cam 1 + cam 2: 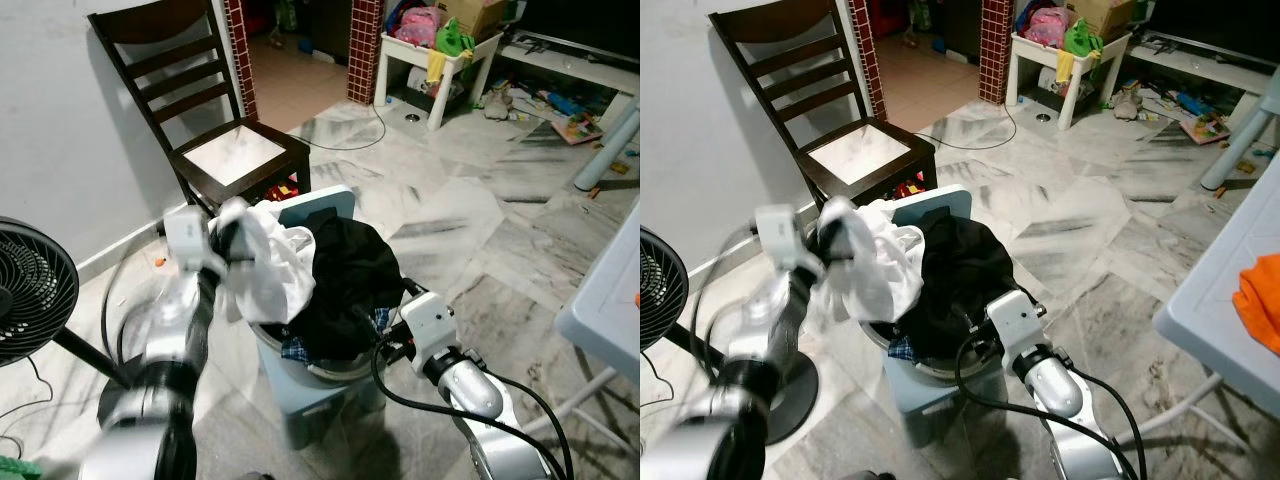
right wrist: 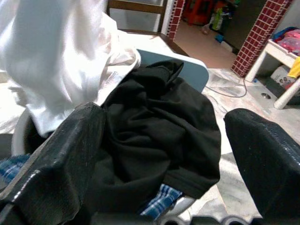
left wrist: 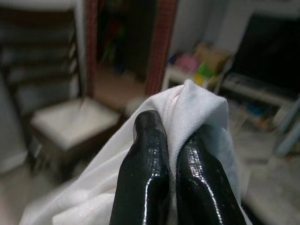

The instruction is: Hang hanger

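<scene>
Left arm: raised, blurred, wrist bent inward.
Left gripper (image 3: 171, 154): black fingers pressed together, pinching white cloth.
Right arm: low, forearm angled forward.
Right gripper (image 2: 164, 154): fingers spread wide apart.

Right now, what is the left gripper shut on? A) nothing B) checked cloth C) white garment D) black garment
C: in the left wrist view the left gripper has its two black fingers pinched together on a fold of the white garment, lifted above the basket; the black garment lies in the pile, and the right gripper is open just in front of it.
</scene>
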Controlling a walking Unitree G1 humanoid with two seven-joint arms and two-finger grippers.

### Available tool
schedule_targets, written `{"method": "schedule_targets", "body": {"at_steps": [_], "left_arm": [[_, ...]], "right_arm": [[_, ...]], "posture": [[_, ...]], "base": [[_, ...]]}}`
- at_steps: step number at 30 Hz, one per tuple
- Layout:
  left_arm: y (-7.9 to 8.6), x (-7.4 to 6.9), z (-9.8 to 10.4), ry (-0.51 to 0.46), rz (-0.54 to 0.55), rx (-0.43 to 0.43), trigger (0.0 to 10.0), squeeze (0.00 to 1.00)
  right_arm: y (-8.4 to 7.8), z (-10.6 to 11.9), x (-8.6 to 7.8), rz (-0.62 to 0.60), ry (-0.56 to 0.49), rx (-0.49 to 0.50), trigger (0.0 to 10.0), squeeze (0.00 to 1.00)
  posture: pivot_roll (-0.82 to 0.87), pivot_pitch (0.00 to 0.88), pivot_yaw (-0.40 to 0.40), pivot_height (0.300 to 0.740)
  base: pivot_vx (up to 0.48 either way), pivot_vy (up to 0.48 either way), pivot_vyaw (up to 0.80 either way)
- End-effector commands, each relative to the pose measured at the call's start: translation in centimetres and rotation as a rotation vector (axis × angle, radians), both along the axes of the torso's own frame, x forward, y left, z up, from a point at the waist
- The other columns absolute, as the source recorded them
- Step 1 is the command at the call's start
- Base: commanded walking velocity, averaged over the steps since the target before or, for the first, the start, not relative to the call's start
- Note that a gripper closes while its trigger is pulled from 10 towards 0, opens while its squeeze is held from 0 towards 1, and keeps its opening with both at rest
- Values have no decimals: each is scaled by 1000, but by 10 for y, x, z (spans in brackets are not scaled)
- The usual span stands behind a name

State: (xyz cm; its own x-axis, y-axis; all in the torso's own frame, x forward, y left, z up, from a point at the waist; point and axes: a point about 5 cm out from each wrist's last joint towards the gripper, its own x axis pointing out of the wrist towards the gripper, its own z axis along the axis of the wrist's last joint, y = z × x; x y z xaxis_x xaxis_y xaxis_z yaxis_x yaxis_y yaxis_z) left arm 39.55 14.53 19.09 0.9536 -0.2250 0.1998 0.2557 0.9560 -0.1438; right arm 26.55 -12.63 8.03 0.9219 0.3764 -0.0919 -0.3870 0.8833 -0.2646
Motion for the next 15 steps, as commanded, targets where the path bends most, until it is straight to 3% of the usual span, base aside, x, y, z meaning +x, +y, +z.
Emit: {"method": "schedule_targets", "body": {"at_steps": [1, 3, 4, 6, 11, 15], "left_arm": [[-13, 3, 7, -4, -67, 22, 0, 0], [-34, 7, 24, -33, -150, 22, 0, 0], [-56, 7, 32, -44, -225, 30, 0, 0], [-68, 6, 32, -35, -270, 33, 0, 0], [-119, -8, 16, -5, -466, 81, 0, 0], [-131, -16, 7, -6, -523, 118, 0, 0]], "right_arm": [[-3, -6, 0, -38, 26, -15, 10000, 0], [-6, -10, -2, -83, 35, -24, 10000, 0], [-11, -13, -4, -131, 36, -29, 10000, 0], [-13, -13, -7, -158, 38, -13, 10000, 0], [-26, -17, -20, -257, 42, -7, 10000, 0], [-30, -19, -25, -287, 46, -12, 10000, 0]], "posture": [[-98, 65, 111, 740], [-113, 67, 153, 740], [-117, 68, 162, 740], [-143, 72, 200, 740], [-205, 83, 259, 740], [-213, 85, 262, 740]], "base": [[0, 0, 0], [0, 0, 0], [0, 0, 0], [0, 0, 0], [0, 0, 0], [0, 0, 0]]}}
